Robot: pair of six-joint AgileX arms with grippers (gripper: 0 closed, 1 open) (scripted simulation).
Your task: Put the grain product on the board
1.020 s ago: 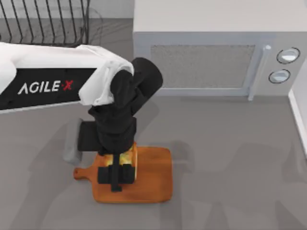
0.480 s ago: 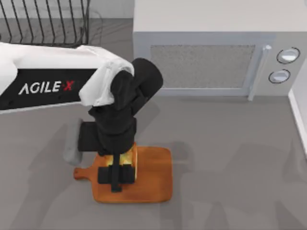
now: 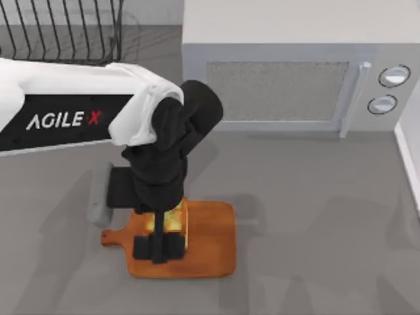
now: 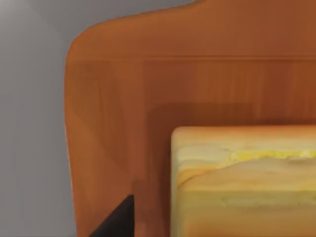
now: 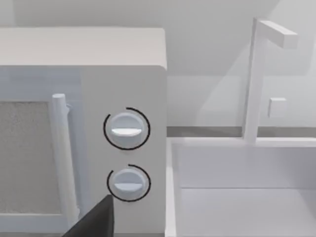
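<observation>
Left gripper (image 3: 158, 248) over board (image 3: 210, 243), pointing down, open around bread (image 3: 172, 220). Bread sits between fingers, over board's left half, beside handle end; wrist view shows board surface just beyond bread (image 4: 247, 182), contact not certain. Step, by my reading: placing, near done. Next move calls for straight lift clear without dragging bread. Microwave (image 3: 295, 79) well behind. Right arm parked near microwave dials (image 5: 126, 129), fingers: cannot tell.

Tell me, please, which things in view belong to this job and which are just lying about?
Part of the job:
- bread piece
- wooden cutting board
- left end effector, over the board at the bread

Just lying about:
- microwave
- wire dish rack
- sink with faucet
</observation>
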